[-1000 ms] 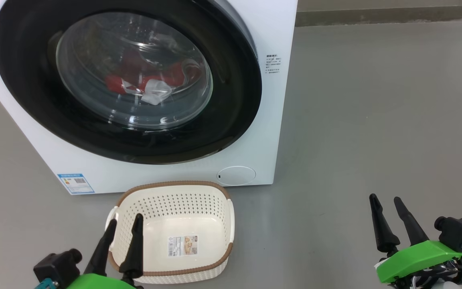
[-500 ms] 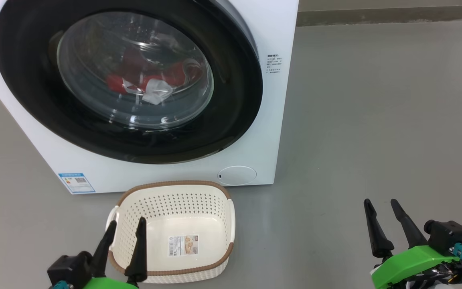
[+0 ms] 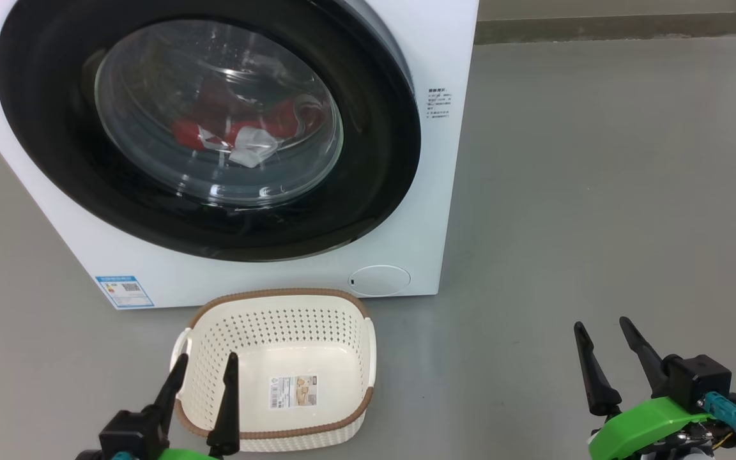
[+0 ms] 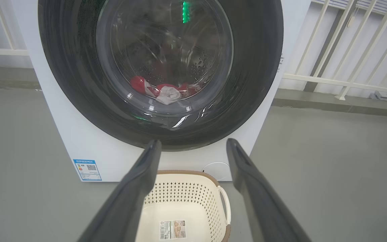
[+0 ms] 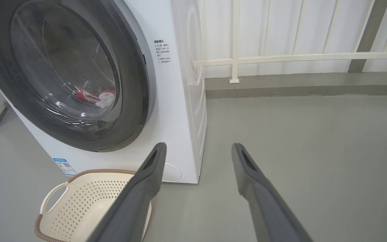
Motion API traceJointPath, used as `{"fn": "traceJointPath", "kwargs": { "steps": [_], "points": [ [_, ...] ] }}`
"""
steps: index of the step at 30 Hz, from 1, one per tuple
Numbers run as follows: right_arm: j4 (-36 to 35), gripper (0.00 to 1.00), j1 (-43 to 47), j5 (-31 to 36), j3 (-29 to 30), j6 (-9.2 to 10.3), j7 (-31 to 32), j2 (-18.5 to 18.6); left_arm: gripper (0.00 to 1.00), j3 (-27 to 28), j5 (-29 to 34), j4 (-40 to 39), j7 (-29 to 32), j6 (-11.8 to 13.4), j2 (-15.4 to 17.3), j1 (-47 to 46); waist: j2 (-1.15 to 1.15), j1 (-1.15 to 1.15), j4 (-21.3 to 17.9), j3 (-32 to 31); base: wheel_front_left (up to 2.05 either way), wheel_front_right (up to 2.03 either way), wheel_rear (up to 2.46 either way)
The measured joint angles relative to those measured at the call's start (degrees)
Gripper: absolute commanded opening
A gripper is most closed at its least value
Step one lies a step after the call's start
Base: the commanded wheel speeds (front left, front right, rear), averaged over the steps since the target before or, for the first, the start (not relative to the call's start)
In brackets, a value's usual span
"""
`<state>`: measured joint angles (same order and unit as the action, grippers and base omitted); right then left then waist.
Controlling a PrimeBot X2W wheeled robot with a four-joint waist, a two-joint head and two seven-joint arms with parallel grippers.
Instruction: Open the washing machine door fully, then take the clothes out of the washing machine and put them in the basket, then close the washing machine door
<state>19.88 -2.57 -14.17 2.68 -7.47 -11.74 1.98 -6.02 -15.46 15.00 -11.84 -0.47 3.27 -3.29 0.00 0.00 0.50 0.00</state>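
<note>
The white washing machine (image 3: 444, 57) stands on the floor with its round black-rimmed door (image 3: 368, 185) shut. Red and white clothes (image 3: 234, 131) lie in the drum behind the door's glass window, also visible as clothes (image 4: 160, 92) in the left wrist view and clothes (image 5: 96, 97) in the right wrist view. The cream basket (image 3: 278, 319) sits empty on the floor in front of the machine. My left gripper (image 3: 207, 361) is open, low at the basket's near left edge. My right gripper (image 3: 601, 324) is open above bare floor, right of the basket.
A small round flap (image 3: 379, 280) and a blue label (image 3: 124, 291) sit low on the machine's front. A white railing (image 5: 281, 57) runs along the wall behind. Grey floor (image 3: 598, 191) stretches to the machine's right.
Both grippers have sunk lower in the head view, the left drifting right and the right drifting left. The scene has shifted slightly right, a camera move. Door, clothes and basket are unchanged.
</note>
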Motion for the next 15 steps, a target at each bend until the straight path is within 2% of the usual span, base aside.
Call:
{"fn": "traceJointPath", "kwargs": {
  "steps": [15],
  "points": [
    [0.7, 1.0, 0.0, 8.2, 0.0, 0.0, -2.4, 0.1, 1.0, -1.0, 8.0, 1.2, -2.4, 0.5, 0.0, -0.3, 0.0, 0.0, 0.1, -0.4, 0.0, 0.0, 0.0]
  ]
}}
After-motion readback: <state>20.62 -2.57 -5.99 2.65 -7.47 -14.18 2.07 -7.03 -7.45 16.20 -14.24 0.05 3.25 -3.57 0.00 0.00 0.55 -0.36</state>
